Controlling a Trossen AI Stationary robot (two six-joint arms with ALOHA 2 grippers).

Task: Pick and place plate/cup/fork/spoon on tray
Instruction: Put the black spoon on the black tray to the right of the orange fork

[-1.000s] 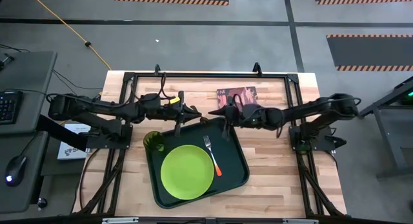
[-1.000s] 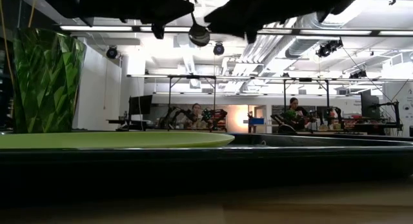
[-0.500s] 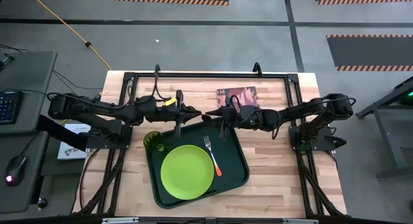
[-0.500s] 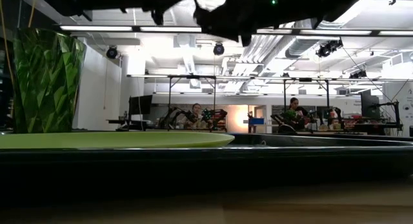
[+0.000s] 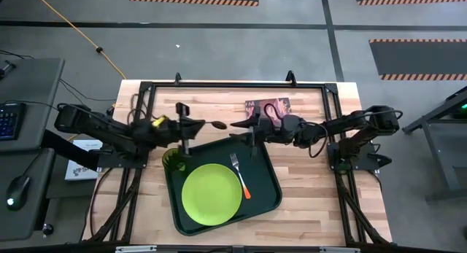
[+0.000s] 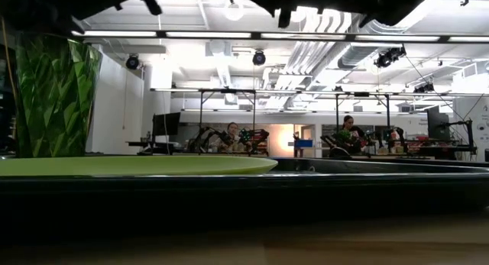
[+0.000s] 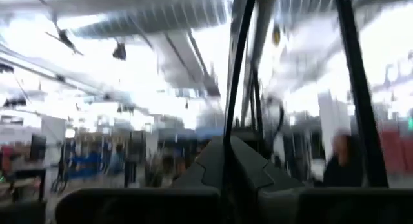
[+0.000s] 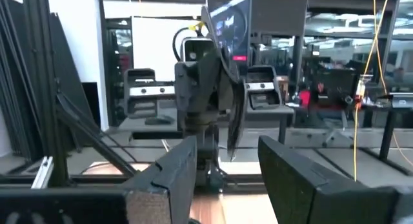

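Observation:
The dark-green tray (image 5: pixel 273 202) lies at the table's middle and also shows in the low view (image 6: pixel 321 190). On it are the lime-green plate (image 5: pixel 211 195), the orange-handled fork (image 5: pixel 241 176) and, in the far left corner, the green cup (image 5: pixel 174 160). My left gripper (image 5: pixel 198 125) is shut on the dark spoon (image 5: pixel 217 125), above the tray's far edge. My right gripper (image 5: pixel 235 125) is open and empty. It points at the spoon's bowl from the right, a little apart from it. The right wrist view shows the left gripper (image 8: pixel 206 88) straight ahead. My left gripper pinches the spoon's thin handle (image 7: pixel 227 153) between its two shut fingers. The fingers tilt upward and point toward the table's right, along the handle. The spoon sticks out beyond the fingertips, its bowl (image 5: pixel 217 125) toward my right gripper, clear of the tray.
A small reddish book (image 5: pixel 268 107) lies on the table behind the right gripper. A black frame runs round the table's far edge and sides. Bare wood lies to the right of the tray. People sit at desks far off in the room.
My left gripper has drawn back toward the table's left edge with the spoon, away from my right gripper, so a gap has opened between the two. Both grippers have gone up, nearly out of the low view. The spoon stays clear of the tray.

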